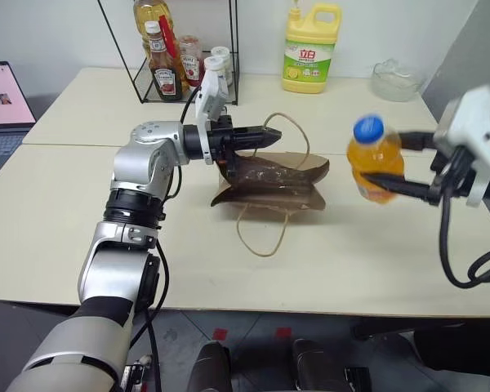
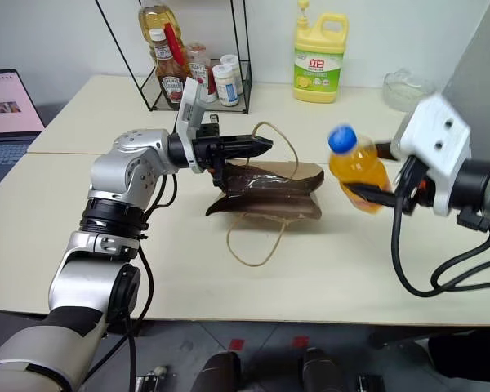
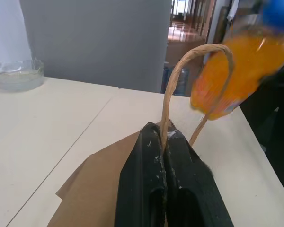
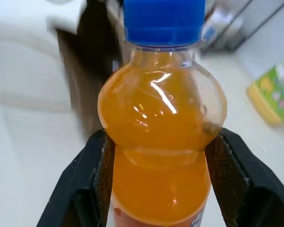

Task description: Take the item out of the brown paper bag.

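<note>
Right gripper (image 1: pixel 392 167) clamps small clear orange-liquid bottle with blue cap (image 1: pixel 374 158), lifted clear right of creased brown paper bag (image 1: pixel 271 181) slumped on table (image 1: pixel 82 220). Left gripper (image 1: pixel 269 137) pinched closed on tan cord handle (image 3: pixel 194 71).

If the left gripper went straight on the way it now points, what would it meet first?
Probably the orange bottle held by the right gripper. The left gripper, shut on the bag's cord handle, points level toward it over the brown paper bag. Depth is unclear, so it might pass beside it.
</note>
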Action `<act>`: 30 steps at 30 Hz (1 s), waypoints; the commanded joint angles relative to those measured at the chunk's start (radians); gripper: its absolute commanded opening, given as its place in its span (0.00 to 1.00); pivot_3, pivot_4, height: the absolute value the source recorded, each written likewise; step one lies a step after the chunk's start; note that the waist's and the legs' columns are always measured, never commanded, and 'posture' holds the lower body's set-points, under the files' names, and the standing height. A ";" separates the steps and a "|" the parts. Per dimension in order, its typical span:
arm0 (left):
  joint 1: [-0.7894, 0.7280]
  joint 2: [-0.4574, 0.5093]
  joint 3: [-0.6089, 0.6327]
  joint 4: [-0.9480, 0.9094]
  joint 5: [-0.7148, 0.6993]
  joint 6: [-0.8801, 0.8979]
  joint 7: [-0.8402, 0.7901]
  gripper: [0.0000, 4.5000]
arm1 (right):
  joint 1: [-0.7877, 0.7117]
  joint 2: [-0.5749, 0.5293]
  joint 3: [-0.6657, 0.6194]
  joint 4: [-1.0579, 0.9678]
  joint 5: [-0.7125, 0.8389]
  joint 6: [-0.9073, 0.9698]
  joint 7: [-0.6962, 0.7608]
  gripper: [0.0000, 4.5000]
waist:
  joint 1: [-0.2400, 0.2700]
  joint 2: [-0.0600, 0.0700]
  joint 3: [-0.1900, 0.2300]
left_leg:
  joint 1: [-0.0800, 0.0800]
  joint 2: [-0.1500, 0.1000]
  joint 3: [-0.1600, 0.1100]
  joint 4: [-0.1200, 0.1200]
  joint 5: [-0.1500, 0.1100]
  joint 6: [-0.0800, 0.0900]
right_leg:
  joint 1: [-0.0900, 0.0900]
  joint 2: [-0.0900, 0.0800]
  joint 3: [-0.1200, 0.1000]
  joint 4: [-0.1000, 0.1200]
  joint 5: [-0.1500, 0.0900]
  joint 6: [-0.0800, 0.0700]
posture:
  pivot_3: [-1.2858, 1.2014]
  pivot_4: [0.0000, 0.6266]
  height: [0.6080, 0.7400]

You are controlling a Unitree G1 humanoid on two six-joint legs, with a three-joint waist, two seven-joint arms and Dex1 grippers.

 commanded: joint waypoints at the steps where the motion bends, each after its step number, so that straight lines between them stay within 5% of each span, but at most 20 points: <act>1: -0.020 0.002 0.015 -0.036 -0.003 -0.017 0.001 0.00 | 0.109 -0.091 0.089 0.122 -0.229 -0.336 -0.014 0.54 | 0.000 0.000 0.000 | 0.000 0.000 0.000 0.000 0.000 0.000 | 0.000 0.000 0.000 0.000 0.000 0.000 | 0.52 0.24 1.00; 6: -0.012 0.008 0.018 -0.050 -0.004 -0.013 0.003 0.00 | 0.169 -0.145 0.301 0.370 -0.525 -0.725 -0.085 0.53 | -0.001 0.001 0.000 | 0.000 0.000 0.002 0.000 0.000 0.000 | 0.000 -0.001 0.001 -0.001 0.000 0.000 | 0.52 0.24 1.00; 13: -0.005 0.014 0.018 -0.065 -0.006 -0.010 0.008 0.00 | 0.109 -0.019 0.423 0.449 -0.659 -0.792 -0.098 0.53 | -0.017 0.002 0.001 | 0.000 0.000 0.003 0.000 0.002 -0.004 | -0.001 -0.001 0.002 0.000 0.000 0.000 | 0.52 0.24 1.00; 18: -0.005 0.018 0.019 -0.066 -0.006 -0.010 0.008 0.00 | 0.119 0.015 0.390 0.434 -0.653 -0.771 -0.080 0.92 | -0.014 0.002 0.001 | 0.000 0.000 0.002 0.000 0.002 -0.004 | 0.000 -0.001 0.001 0.001 0.000 0.000 | 0.52 0.24 1.00; 19: -0.005 0.018 0.019 -0.066 -0.005 -0.010 0.008 0.00 | 0.123 0.016 0.382 0.427 -0.644 -0.767 -0.074 0.99 | -0.013 0.002 0.001 | 0.000 0.000 0.002 0.000 0.002 -0.004 | 0.000 -0.001 0.001 0.001 0.000 0.000 | 0.52 0.24 1.00; 24: -0.005 0.016 0.020 -0.062 -0.004 -0.014 0.013 0.00 | 0.128 0.017 0.283 0.307 -0.517 -0.666 -0.006 1.00 | -0.010 0.002 0.001 | 0.000 0.000 0.002 0.001 0.002 -0.004 | 0.000 -0.001 0.001 0.000 0.000 0.000 | 0.52 0.24 1.00; 30: -0.030 0.003 0.024 -0.012 0.021 -0.041 0.068 0.00 | 0.043 0.111 0.051 -0.028 -0.050 -0.127 0.037 1.00 | -0.010 0.002 0.001 | 0.001 0.000 0.001 0.001 0.002 -0.004 | 0.002 -0.001 0.000 0.001 0.000 0.000 | 0.52 0.24 1.00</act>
